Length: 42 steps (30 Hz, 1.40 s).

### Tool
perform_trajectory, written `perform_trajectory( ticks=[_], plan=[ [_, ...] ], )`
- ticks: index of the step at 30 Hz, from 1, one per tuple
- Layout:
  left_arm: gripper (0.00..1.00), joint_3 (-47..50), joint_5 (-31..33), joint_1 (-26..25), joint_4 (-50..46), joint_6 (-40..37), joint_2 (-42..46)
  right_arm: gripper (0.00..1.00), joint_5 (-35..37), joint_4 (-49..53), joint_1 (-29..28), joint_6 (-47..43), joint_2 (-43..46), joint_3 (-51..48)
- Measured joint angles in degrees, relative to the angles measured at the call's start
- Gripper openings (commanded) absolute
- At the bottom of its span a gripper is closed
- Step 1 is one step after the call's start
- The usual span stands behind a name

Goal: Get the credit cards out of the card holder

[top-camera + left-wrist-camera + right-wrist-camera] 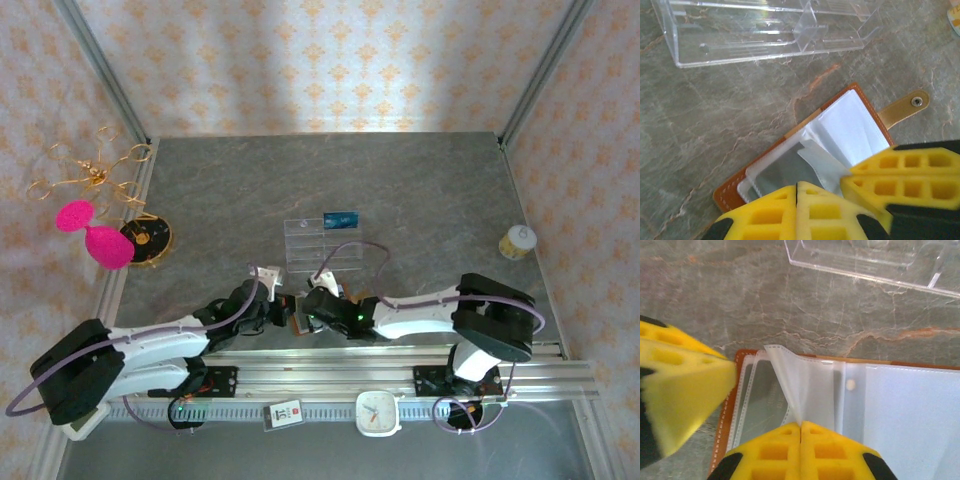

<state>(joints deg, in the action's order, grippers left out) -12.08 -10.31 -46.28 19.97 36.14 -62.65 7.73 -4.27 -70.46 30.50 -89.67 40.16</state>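
Both claws are closed up tight and nose to nose over the open card holder (pixel 860 122). The right gripper (pixel 801 432) has its yellow fingers pressed together on a clear sleeve (pixel 790 380) of the holder, and that leaf is pulled up off the rest into the pinch. The left gripper (pixel 796 192) has its fingers together too, sitting right at the left edge of the holder. Can't tell whether it's actually got hold of plastic or is only resting on it. In the left wrist view the right gripper (pixel 852 175) pokes in from the right, touching or nearly touching the pockets.

A dark card (pixel 775 172) shows through the sleeve just ahead of the left fingers, tucked inside. The brown stitched edge of the holder frames the pale pockets, and the snap tab (pixel 907 107) sticks out flat on the stone table (pixel 420 180).

From above, the holder sits close to the near edge, just beyond the rail (pixel 400 372), so not much room behind it. The clear tray (pixel 310 240) lies a bit farther out, apart from the holder, with the blue card (pixel 341 219) at its far right corner. Past that the table is open. A small jar (pixel 518 241) sits well off right, and a black disc (pixel 146 238) and a pink thing (pixel 105 245) are off left.
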Motion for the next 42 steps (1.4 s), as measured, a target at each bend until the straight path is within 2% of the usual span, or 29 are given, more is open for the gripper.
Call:
perform_trajectory(
  ticks=[4,7,17,20,23,25,28,31,37,42],
  plan=[
    [0.00,-2.0,-0.9,-0.6,2.0,0.0,-4.3,0.26,0.3,-1.4,0.0,1.7,3.8,-2.6],
    [0.00,-4.2,-1.7,-1.8,2.7,-0.1,-8.5,0.30,1.6,-1.8,0.0,2.6,7.0,-4.3],
    [0.00,-13.1,-5.5,-5.8,7.3,-0.2,-22.8,0.30,6.5,0.2,0.1,7.4,19.3,-10.4],
    [0.04,-14.5,-6.1,-6.0,8.5,-0.1,-25.3,0.28,7.0,0.9,0.5,8.1,21.3,-11.9],
    [0.10,-13.6,-5.3,-6.0,8.2,0.0,-22.9,0.27,5.6,1.2,1.4,7.7,22.7,-12.2],
    [0.11,-11.5,-3.6,-6.0,7.5,0.2,-16.9,0.26,2.9,0.8,2.9,6.3,22.8,-12.2],
    [0.04,-8.3,-0.7,-6.0,6.2,0.8,-7.3,0.23,-1.7,0.6,5.6,4.1,20.9,-11.5],
    [0.02,-5.3,1.4,-5.8,4.5,1.9,-1.4,0.21,-6.3,-0.3,7.8,1.6,16.4,-9.7],
    [0.02,4.2,3.6,-5.7,0.2,5.9,4.2,0.17,-11.9,-1.8,9.7,-1.3,7.9,-5.9],
    [0.00,5.5,3.9,-3.7,0.2,6.0,2.2,0.15,-12.0,-1.8,10.8,-1.1,5.0,-5.9]
  ],
)
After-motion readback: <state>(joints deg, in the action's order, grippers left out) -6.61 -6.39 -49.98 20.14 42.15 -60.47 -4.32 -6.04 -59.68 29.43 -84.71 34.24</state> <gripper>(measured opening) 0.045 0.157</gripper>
